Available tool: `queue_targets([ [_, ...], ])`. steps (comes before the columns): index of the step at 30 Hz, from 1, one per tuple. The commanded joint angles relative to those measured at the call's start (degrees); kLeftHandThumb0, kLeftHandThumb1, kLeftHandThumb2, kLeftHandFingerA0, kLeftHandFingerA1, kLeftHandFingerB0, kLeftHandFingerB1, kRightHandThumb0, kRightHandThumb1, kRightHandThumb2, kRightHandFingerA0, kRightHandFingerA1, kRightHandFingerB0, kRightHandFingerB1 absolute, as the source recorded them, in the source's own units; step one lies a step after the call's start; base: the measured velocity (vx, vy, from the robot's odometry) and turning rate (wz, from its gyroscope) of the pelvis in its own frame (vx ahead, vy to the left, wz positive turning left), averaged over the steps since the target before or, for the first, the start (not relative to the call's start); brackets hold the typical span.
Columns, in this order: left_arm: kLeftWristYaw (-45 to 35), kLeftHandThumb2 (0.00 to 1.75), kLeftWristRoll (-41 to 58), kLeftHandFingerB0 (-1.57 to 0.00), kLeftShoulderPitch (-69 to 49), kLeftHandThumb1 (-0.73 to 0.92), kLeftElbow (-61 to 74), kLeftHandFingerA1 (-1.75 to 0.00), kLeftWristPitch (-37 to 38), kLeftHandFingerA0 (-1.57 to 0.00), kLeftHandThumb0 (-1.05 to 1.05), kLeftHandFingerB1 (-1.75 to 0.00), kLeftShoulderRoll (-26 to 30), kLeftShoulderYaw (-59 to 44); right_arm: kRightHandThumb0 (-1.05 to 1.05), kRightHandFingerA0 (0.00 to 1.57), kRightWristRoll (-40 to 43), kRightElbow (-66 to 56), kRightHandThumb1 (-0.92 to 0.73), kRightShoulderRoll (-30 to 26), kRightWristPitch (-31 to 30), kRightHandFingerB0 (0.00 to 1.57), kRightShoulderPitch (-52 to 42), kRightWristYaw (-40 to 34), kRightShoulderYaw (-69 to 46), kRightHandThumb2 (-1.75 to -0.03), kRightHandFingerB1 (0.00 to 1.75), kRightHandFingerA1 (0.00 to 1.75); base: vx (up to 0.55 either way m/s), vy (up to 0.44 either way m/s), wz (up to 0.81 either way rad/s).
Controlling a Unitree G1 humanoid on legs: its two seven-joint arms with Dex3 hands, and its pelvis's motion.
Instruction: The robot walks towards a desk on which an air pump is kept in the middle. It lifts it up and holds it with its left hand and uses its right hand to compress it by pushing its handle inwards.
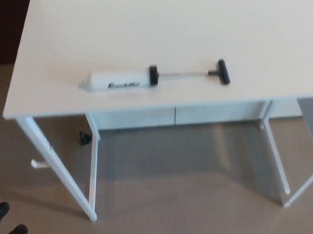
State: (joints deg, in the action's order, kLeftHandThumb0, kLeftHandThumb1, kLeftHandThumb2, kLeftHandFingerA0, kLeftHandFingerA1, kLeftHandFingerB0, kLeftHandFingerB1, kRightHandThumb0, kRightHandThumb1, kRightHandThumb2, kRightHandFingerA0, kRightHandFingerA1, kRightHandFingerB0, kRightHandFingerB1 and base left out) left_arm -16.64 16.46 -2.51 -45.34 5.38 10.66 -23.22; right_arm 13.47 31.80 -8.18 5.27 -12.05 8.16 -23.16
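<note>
Approach step: I had the rig facing the desk point(51, 43), only the left hand in view.

Left of the air pump point(145, 79) and far below it, the left hand's dark fingers were in view. The pump lay flat near the desk's front edge, white barrel point(116, 80) left, rod drawn out to the black handle point(223, 71) right. The left hand's fingers were open. Next I judged: close in, left hand on the barrel. Nothing blocked it.
</note>
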Motion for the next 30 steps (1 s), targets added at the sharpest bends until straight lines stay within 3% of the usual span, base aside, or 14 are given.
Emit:
queue_targets([
  [1, 0.1, 0.62, 0.1, -0.42, -0.2, 0.63, -0.5, -0.51, 1.3, -0.49, -0.14, -0.4, 0.3, 0.0, -0.25, 0.74, -0.3, -0.3, -0.7, -1.0, 0.2, 0.37, -0.5, -0.7, -0.1, -0.6, 0.37, 0.52, 0.22, -0.237, 0.49],
  [11, -0.1, 0.62, 0.2, -0.4, -0.1, 0.62, -0.3, -0.51, 0.8, -0.47, -0.15, -0.41, 0.4, 0.0, -0.25, 0.74, -0.2, -0.3, -0.72, -0.9, 0.5, 0.38, -1.1, -1.1, 0.2, -0.61, 0.38, 0.53, 0.2, -0.189, 0.02],
  [30, 0.8, 0.64, 0.1, -0.46, 0.1, 0.62, -0.1, -0.51, -1.7, -0.5, -0.18, -0.43, 1.2, 0.4, -0.27, 0.8, 0.0, 3.0, -0.67, -0.2, 3.6, 0.43, -2.3, -1.2, -0.2, -0.6, 0.41, 0.55, 0.05, 0.097, -0.01],
])
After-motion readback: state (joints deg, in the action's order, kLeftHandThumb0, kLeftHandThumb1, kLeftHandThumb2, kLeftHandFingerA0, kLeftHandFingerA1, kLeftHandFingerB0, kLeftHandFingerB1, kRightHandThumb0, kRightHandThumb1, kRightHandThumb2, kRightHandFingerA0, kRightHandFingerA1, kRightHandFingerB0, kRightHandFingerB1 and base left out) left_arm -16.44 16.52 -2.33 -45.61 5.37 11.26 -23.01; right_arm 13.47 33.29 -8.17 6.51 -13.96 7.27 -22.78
